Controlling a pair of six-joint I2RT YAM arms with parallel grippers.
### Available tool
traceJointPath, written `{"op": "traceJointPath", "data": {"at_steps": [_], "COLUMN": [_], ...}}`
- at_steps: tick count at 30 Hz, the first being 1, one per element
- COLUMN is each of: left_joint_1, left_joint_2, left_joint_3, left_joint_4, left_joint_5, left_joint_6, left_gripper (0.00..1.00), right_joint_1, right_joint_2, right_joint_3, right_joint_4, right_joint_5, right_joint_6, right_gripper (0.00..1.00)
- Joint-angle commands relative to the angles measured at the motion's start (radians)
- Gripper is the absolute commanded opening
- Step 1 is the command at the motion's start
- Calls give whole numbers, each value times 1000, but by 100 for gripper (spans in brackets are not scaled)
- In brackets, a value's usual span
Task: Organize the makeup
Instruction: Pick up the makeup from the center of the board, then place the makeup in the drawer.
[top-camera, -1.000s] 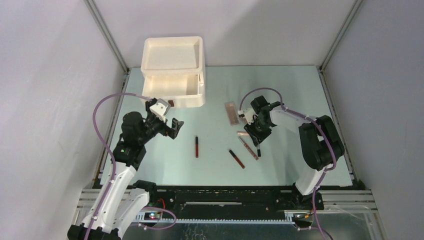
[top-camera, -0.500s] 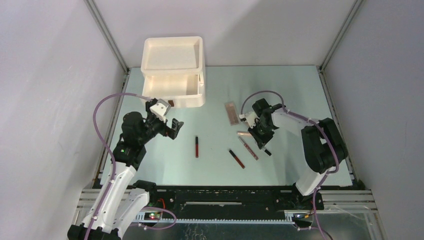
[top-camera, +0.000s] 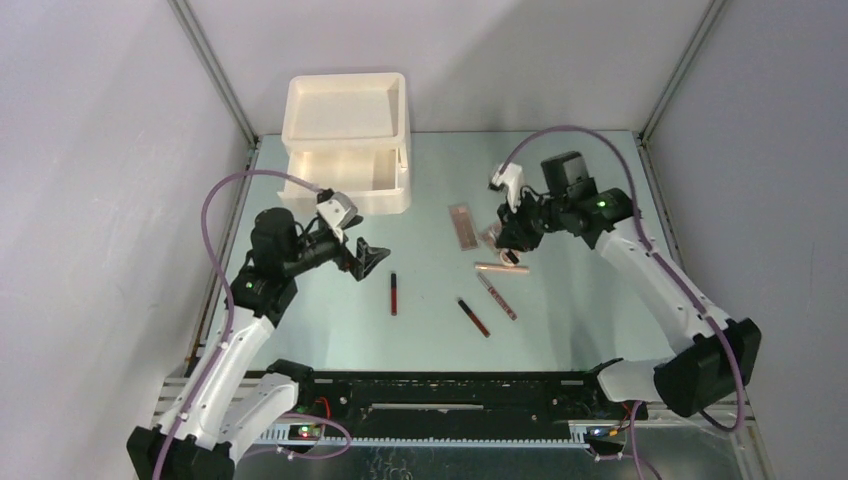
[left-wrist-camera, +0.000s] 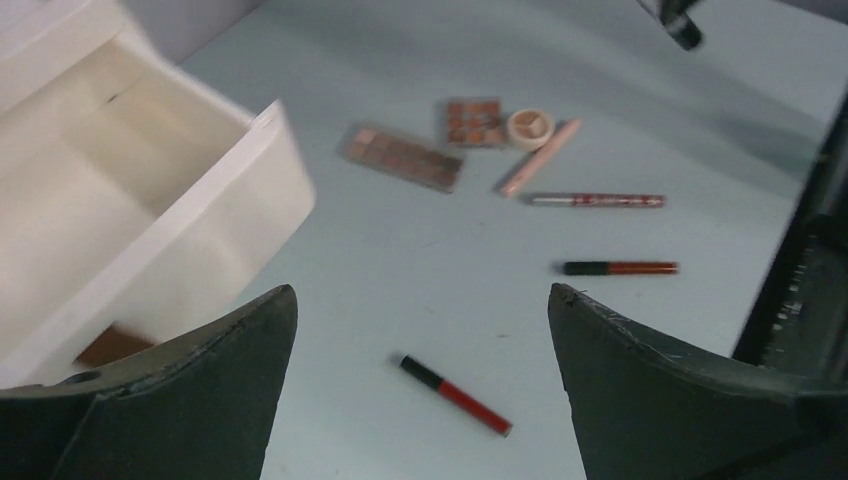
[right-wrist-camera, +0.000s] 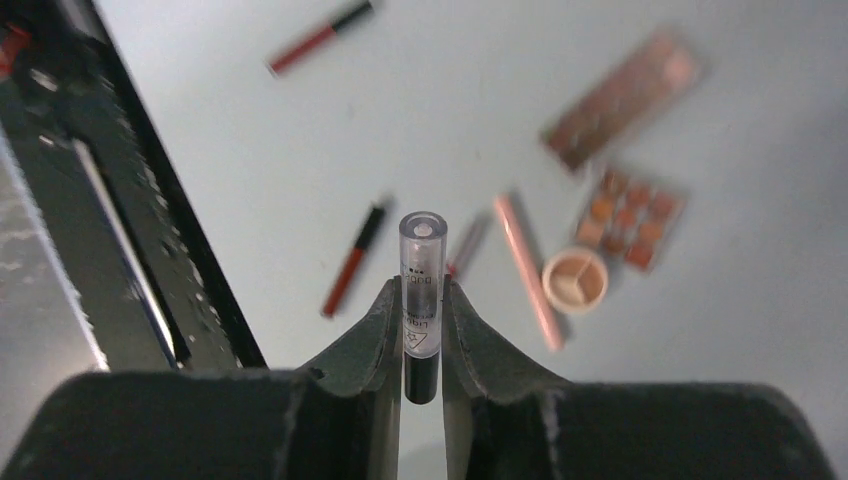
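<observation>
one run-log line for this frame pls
right hand: shut on clear-capped tube, held above table | left hand: open, empty, by open drawer | on table: long palette, square palette, compact, pencil, three slim tubes

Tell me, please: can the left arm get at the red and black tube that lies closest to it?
Probably yes. The left tool is open and empty, and the red and black tube lies flat close by, with only bare table between them; nothing stands in the way.
</observation>
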Motion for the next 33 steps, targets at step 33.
{"op": "traceJointPath", "data": {"at_steps": [33], "left_joint_1": [-470], "left_joint_2": [438], "left_joint_3": [396], "left_joint_4": [644], "left_joint_5": [267], "left_joint_6": [-709], "left_gripper": [62], "right_joint_1": [7], "right_joint_2": [-129], "right_joint_3": [84], "right_joint_4": [899], "right_joint_5": [-672], "right_joint_6": [852], "right_gripper": [6]}}
